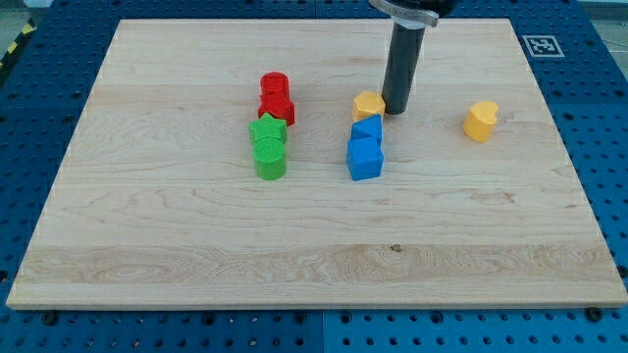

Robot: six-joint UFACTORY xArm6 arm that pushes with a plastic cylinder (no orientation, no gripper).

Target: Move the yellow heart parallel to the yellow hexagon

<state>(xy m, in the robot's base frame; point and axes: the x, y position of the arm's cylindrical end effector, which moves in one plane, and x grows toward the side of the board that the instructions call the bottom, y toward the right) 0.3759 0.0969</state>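
Two short columns of blocks stand mid-counter (147, 245), nearer the far edge than the near one. In the left column the red cylinder (274, 84) is farthest back, with a red block (279, 109) touching it in front, then the green star (267, 128) and the green cylinder (270, 158). In the right column what looks like the yellow hexagon (368, 104) is at the back, followed by a blue block (368, 128) and the blue cube (364, 159), each touching the next. My tip (396, 110) rests against the hexagon's right side. The other yellow block (481, 121), probably the heart, sits alone well towards the right edge.
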